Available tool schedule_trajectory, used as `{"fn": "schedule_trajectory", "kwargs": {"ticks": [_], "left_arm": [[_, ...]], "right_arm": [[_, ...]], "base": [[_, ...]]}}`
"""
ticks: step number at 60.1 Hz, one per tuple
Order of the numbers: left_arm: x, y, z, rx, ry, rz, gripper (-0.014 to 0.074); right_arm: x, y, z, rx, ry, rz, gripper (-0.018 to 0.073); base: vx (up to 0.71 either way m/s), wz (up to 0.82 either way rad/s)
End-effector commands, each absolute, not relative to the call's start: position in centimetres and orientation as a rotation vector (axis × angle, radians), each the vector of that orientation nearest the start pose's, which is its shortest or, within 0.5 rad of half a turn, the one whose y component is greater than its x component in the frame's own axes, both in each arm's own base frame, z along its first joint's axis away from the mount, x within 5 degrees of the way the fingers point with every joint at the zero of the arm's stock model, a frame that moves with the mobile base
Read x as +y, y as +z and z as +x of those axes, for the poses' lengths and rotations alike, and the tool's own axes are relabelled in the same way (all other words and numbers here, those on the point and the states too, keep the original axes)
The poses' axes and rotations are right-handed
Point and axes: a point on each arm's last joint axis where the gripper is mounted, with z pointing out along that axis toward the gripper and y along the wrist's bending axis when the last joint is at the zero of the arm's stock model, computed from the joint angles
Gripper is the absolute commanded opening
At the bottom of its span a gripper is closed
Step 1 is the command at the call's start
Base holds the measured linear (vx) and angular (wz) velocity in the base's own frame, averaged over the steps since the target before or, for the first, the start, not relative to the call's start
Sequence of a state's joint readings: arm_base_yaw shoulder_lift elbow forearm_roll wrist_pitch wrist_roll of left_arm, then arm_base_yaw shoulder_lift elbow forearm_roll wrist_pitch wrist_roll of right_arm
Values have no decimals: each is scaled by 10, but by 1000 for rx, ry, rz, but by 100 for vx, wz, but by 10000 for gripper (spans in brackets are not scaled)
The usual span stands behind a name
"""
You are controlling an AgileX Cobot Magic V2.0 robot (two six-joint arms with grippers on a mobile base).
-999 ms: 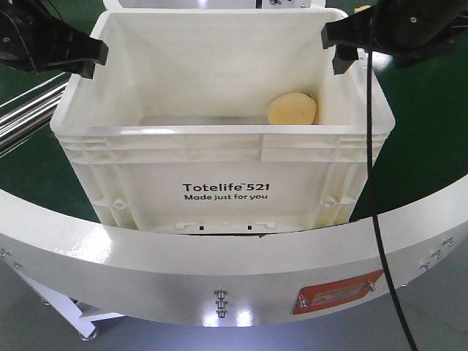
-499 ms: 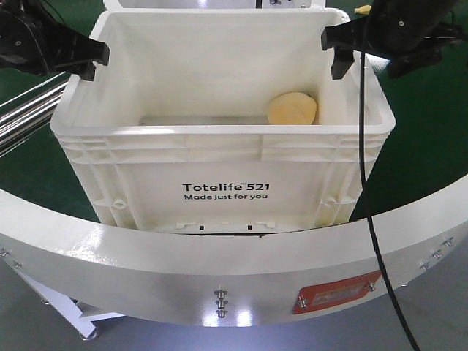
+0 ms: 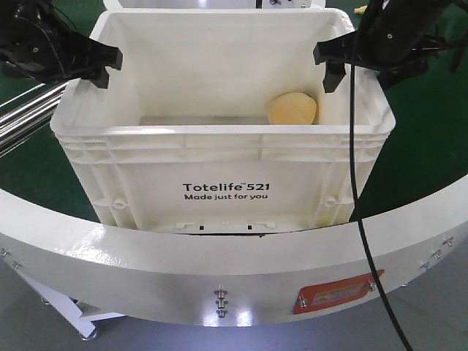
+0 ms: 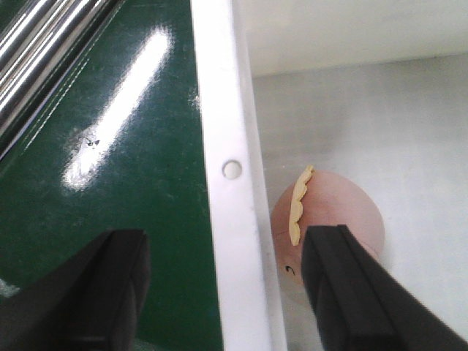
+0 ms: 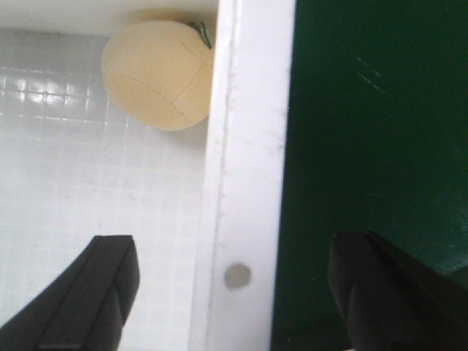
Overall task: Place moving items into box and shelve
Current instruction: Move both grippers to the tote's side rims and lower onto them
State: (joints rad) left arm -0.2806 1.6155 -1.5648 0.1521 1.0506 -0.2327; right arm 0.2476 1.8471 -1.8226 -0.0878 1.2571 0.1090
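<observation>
The white box (image 3: 146, 172) is seen unmoved on the green surface (image 4: 110, 161), with its printed side turned toward the front camera. Both arms have been brought inward since a second ago. The left gripper (image 3: 104, 66) is now held over the left rim and the right gripper (image 3: 325, 66) over the right rim. In each wrist view the jaws are spread wide and nothing is grasped; one finger is kept outside the wall and one inside. The pale yellow item (image 3: 292, 110) is left unchanged inside the box against the right wall. The brownish-pink item (image 4: 329, 212) is seen on the box floor against the left wall.
</observation>
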Motion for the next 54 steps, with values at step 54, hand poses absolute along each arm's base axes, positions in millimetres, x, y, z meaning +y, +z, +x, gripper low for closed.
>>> {"fn": "schedule_trajectory", "kwargs": {"ticks": [54], "left_arm": [[-91,369,346,2469,-66,99,541]], "right_arm": [[95,355,386,2647,-56,-240,545]], "base": [[0,0]]}}
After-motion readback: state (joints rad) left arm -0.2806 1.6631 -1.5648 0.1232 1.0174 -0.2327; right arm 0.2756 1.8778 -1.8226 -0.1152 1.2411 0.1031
